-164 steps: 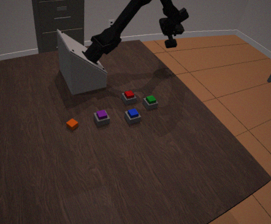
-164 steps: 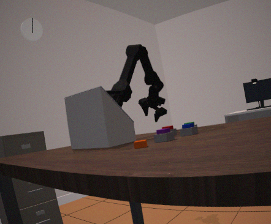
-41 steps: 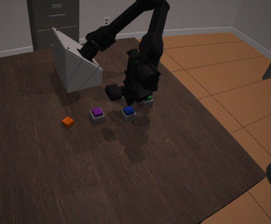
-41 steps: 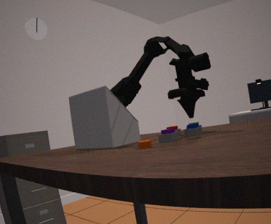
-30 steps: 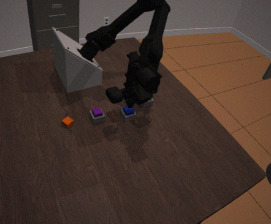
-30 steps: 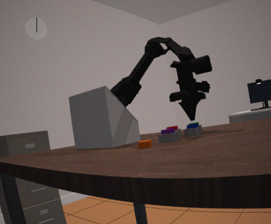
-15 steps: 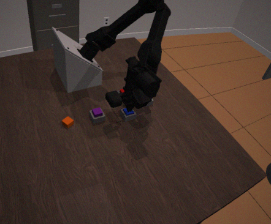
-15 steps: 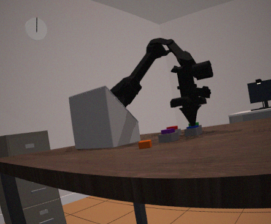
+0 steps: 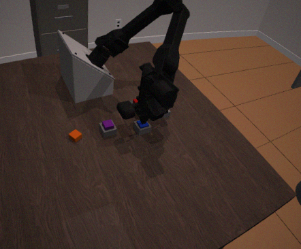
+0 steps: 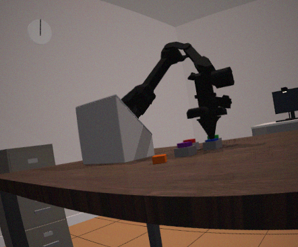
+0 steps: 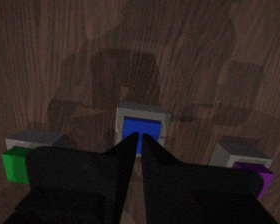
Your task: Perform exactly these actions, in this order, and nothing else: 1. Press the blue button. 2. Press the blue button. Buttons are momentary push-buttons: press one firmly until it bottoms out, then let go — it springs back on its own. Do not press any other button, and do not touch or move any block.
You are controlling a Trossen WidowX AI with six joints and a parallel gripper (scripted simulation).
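One closed, empty tool [image 11: 139,137] — tips on the blue button [image 11: 141,128].

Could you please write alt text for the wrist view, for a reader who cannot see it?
Shut black gripper pointing down at the blue button in its grey housing, fingertips over the cap. A green button sits at the left edge and a purple button at the right, all on the dark wooden table.

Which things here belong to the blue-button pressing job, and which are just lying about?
Belong to the job:
- blue button
- claw, shut and empty, down at that button

Just lying about:
- purple button
- green button
- red button
- orange block
- grey wedge-shaped stand
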